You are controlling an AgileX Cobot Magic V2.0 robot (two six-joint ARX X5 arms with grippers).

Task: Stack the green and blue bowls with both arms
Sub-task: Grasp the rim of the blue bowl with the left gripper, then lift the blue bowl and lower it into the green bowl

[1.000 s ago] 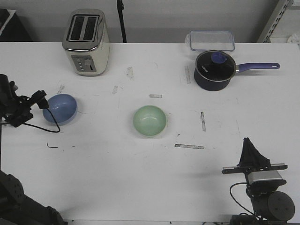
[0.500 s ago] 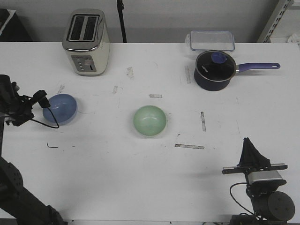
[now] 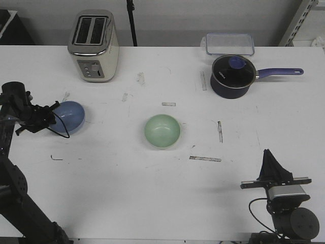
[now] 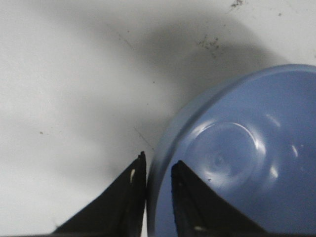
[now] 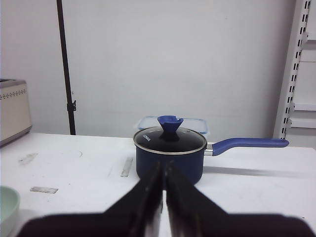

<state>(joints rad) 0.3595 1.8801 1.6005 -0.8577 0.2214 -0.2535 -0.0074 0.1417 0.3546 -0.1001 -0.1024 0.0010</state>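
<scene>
Since a second ago the left arm swung in on the blue bowl, and its gripper now sits nearly shut with a finger on each side of the rim; I'd get that pinch firm before lifting, since glossy rims slip. The table is white and scuffed, with the green bowl well right of the blue one, a toaster behind it and a saucepan far right. The right gripper is parked, closed, holding nothing.

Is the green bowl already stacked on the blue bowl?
No, the green bowl sits alone mid-table, well apart from the blue bowl at the left pincer.
</scene>
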